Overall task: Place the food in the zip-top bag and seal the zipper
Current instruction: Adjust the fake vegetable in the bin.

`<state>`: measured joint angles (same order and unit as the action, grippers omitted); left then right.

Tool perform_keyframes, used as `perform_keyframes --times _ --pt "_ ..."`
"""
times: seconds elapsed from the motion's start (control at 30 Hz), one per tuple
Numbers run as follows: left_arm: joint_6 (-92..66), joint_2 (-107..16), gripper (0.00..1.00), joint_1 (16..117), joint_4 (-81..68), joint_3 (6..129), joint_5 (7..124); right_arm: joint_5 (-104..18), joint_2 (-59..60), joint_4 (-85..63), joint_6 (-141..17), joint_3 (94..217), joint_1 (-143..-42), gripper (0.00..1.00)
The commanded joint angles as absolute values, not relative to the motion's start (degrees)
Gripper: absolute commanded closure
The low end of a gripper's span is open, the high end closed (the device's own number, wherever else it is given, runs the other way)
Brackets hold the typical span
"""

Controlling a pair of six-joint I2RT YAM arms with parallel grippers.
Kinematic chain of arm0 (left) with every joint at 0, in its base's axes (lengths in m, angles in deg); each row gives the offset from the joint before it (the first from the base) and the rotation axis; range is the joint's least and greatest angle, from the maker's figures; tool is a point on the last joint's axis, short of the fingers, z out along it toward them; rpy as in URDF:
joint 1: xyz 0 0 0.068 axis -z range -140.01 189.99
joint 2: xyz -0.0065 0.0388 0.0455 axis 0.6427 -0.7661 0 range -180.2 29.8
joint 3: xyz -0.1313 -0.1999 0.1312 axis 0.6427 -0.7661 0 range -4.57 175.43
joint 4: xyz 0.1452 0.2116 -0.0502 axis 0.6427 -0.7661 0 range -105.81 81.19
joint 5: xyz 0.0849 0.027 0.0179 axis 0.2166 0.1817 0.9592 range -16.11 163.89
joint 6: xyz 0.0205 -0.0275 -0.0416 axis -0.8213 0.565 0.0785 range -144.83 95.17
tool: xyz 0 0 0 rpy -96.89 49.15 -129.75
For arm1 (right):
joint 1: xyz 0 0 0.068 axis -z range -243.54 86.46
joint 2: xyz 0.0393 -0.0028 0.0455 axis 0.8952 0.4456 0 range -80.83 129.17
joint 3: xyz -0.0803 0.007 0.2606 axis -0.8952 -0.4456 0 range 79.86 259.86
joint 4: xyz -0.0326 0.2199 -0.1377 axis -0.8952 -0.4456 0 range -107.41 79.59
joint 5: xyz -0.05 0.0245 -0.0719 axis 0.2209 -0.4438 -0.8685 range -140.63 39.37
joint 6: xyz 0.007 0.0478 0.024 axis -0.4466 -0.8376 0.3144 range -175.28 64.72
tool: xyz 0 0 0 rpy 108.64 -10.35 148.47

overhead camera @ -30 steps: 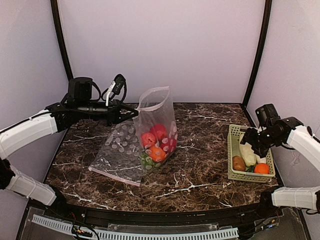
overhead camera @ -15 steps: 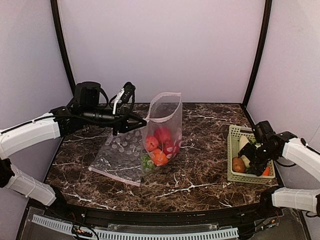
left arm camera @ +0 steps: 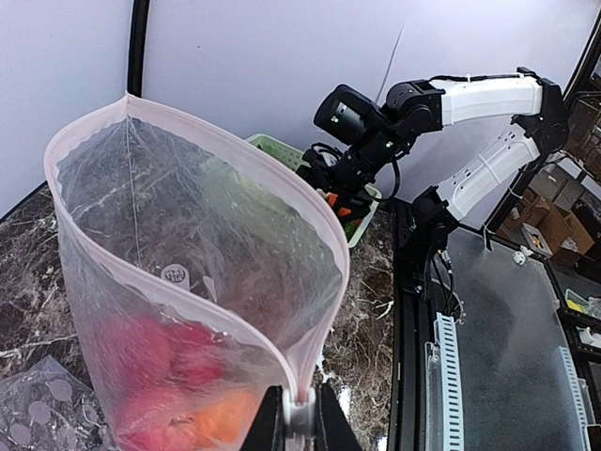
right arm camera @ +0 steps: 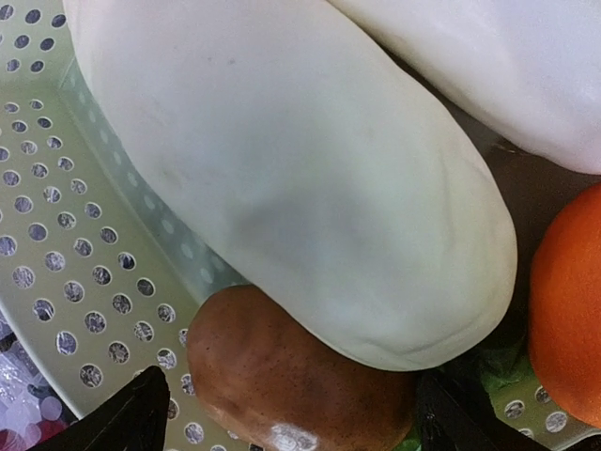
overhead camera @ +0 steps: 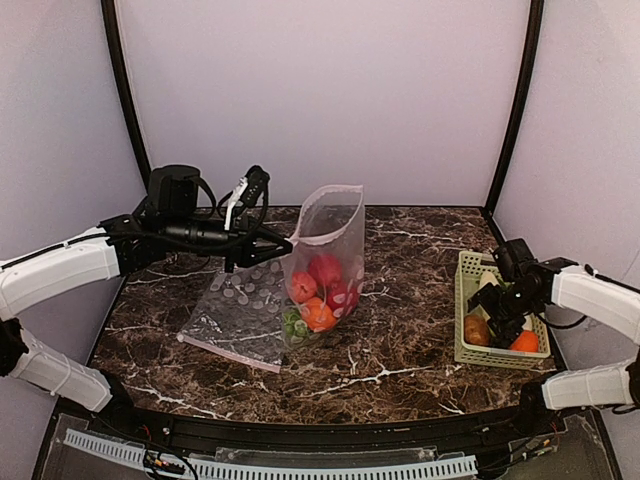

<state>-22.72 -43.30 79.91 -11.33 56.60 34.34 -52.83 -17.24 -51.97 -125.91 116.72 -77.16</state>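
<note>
Over the table [overhead camera: 400, 362], the bag [overhead camera: 332, 222] is pinched by the left end effector [overhead camera: 288, 241], while the potato [right arm camera: 300, 371], crowded by the radish [right arm camera: 282, 169], could be fumbled by the spread right end effector [overhead camera: 503, 312].

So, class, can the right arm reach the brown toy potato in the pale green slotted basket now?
Probably yes: its open fingers hang right over the brown potato; the long white radish overlaps only one edge.

Left tool [overhead camera: 284, 241] reaches sideways with jaws pinched; right tool [overhead camera: 505, 316] points down, jaws spread.
</note>
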Motion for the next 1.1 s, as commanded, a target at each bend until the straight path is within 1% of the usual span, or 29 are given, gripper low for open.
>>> perform_keyframes --times 0.0,0.17,0.3,0.43,0.57,0.73,1.0,1.07 --pt "-23.41 -41.57 0.99 80.16 -10.88 55.74 34.41 -53.19 -15.14 -49.15 -126.3 116.04 -77.59 0.11" --pt "-23.72 -41.66 0.99 80.16 -11.21 55.73 34.87 -52.88 -12.78 -46.58 -126.15 113.89 -77.61 0.1" --pt "-23.86 -41.95 0.99 80.11 -11.27 55.73 34.92 -54.27 -11.25 -46.12 -125.42 114.31 -77.6 0.11" --pt "-23.93 -42.22 0.99 80.16 -11.27 55.67 35.01 -54.45 -10.66 -45.78 -124.58 115.13 -77.6 0.18" --pt "-24.08 -42.63 0.99 80.16 -11.43 55.64 35.17 -55.57 -13.12 -47.0 -123.67 116.07 -77.6 0.26" --pt "-24.44 -42.86 0.99 80.16 -11.81 55.78 35.78 -56.48 -18.99 -49.61 -121.6 116.53 -77.6 0.35" --pt "-26.23 -43.62 0.99 80.16 -13.26 56.7 36.74 -56.76 -30.37 -50.67 -116.17 115.43 -77.51 0.48" --pt "-26.21 -43.82 0.99 80.16 -13.18 56.62 36.81 -57.1 -31.71 -51.28 -114.87 115.18 -77.59 0.48"
